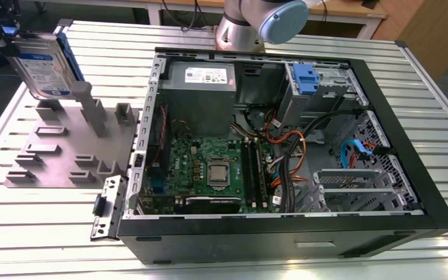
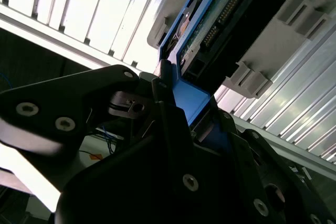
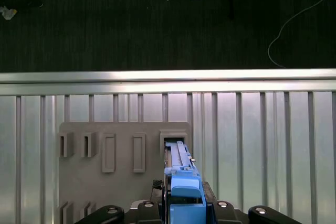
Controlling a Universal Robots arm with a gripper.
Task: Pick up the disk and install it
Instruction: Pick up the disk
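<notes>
One disk (image 1: 46, 64), clamped in hand (image 1: 4, 34) (edgewise)

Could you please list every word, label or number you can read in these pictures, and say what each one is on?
No text is clear enough to quote.
White-and-blue label on the disk: print too small to read.
White sticker on the power supply: print too small to read.
Motherboard: markings too small to read.
</notes>
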